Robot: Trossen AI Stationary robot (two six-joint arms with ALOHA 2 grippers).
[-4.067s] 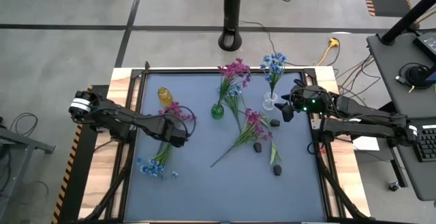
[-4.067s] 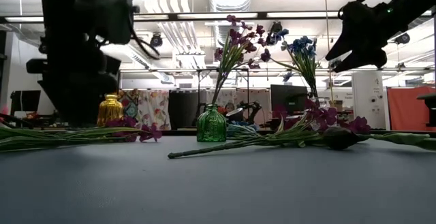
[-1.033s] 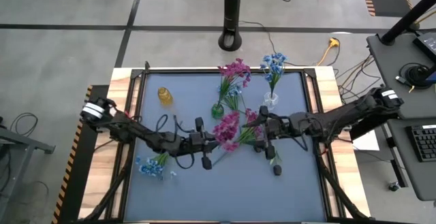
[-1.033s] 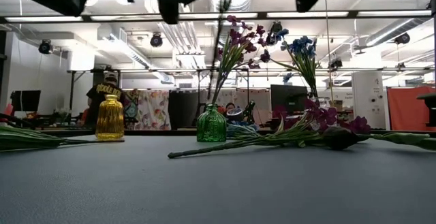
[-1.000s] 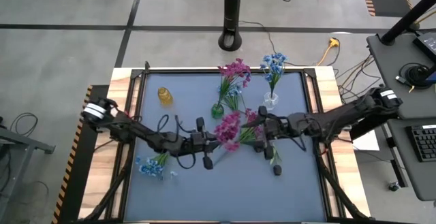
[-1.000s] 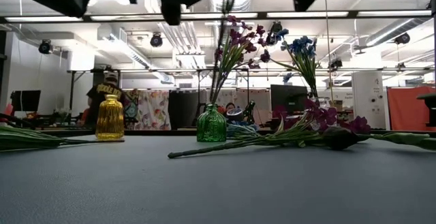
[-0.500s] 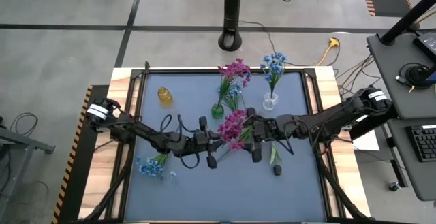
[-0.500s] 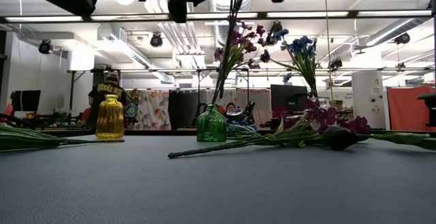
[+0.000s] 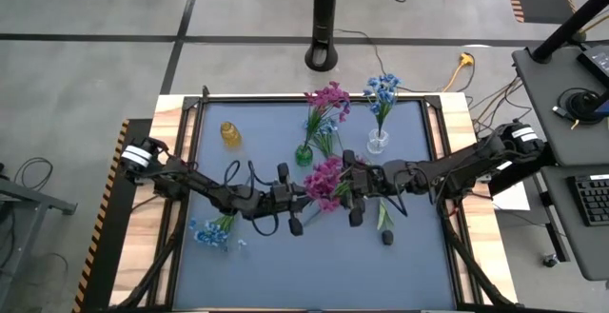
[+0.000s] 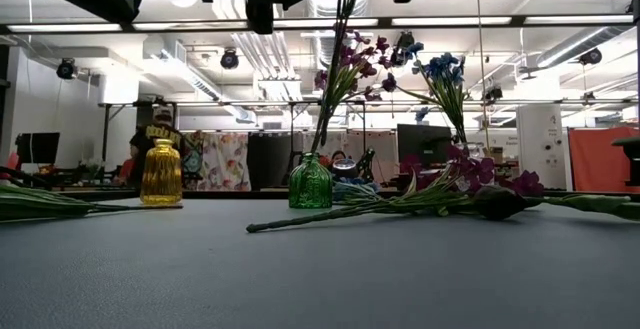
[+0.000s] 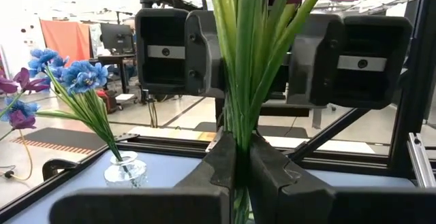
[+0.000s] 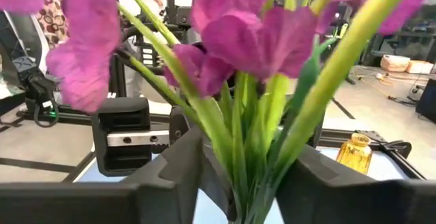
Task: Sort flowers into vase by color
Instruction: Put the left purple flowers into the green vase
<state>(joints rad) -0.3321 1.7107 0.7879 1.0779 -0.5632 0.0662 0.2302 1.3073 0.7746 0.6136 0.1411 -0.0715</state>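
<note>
A magenta sprig (image 9: 324,178) is held upright above the table's middle, blossoms up. My left gripper (image 9: 303,197) is shut on its green stems (image 11: 238,81). My right gripper (image 9: 347,187) faces it from the right, open, with a finger (image 12: 177,176) on either side of the stems (image 12: 238,149) just under the blossoms; I cannot tell whether they touch. A green vase (image 9: 304,155) holds magenta flowers and a clear vase (image 9: 378,143) holds blue ones. A yellow vase (image 9: 229,134) stands at the far left. Blue sprigs (image 9: 213,232) lie on the table at the near left. My left gripper pinches the bundle of green stems (image 11: 236,157) between its two fingers, well below the blossoms. The fingers come level from the table's left and lie across the stems. The sprig stands upright, lifted clear of the table, and its lower end (image 10: 345,9) hangs below the fingers.
Another magenta sprig (image 10: 400,204) lies on the table under the right arm. Dark buds (image 9: 386,238) lie near it at the front right. The vases stand in a row along the far side. The near middle of the grey mat (image 9: 314,275) is bare.
My right gripper has gone toward the table's left, up to the held sprig, and its fingers now stand around the stems. My left gripper has shut on the sprig, lifted it off the table and moved toward the right with it, and the sprig now stands upright.
</note>
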